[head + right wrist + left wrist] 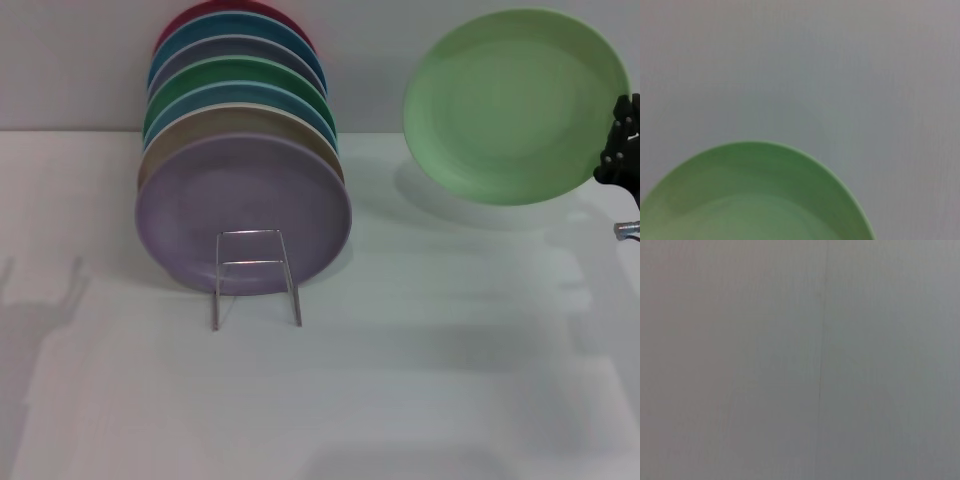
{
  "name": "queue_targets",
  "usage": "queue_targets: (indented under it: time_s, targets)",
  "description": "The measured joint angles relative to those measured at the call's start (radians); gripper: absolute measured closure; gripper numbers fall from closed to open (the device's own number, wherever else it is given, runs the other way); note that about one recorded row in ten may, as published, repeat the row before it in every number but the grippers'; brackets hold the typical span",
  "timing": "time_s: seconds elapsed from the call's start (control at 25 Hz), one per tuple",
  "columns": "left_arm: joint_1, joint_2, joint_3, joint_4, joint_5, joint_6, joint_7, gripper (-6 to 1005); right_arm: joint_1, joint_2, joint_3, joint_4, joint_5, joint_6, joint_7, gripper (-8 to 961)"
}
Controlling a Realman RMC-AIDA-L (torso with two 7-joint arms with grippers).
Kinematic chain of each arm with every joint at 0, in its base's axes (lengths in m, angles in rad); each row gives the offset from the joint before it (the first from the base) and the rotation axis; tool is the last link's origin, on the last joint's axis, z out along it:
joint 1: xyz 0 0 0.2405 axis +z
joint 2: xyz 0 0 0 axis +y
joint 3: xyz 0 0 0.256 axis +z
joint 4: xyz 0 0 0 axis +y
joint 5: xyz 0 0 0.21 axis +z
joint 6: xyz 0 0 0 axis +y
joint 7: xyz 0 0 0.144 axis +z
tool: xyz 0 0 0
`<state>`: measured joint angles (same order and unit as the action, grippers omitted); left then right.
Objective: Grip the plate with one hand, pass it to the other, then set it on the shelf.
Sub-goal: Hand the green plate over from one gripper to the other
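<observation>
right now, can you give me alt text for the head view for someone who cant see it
The right gripper, at the right edge, holds a light green plate up off the white table. To the left, a row of coloured plates stands in a wire rack, a lilac plate at the front.

The right gripper (622, 140) is cut off by the head view's right edge, so only some black fingers at the plate's (515, 105) rim show, and they grip the plate. The right wrist view shows just a blurred upper arc of the plate. Behind the lilac plate (243, 212), the stacked plates show only as upper crescents, and most of the rack (254, 275) is hidden.
</observation>
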<state>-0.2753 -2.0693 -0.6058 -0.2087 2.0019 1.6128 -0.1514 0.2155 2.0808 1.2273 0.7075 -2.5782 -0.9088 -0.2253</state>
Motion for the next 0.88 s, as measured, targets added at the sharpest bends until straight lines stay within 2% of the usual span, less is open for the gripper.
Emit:
queue_targets:
  time_s: [0.88]
  targets:
    - [0.037,-0.003,0.078,-0.045,0.002,0.064,-0.004,141,0.059,0.002,-0.037,-0.206,-0.002,-0.121,0.132,937]
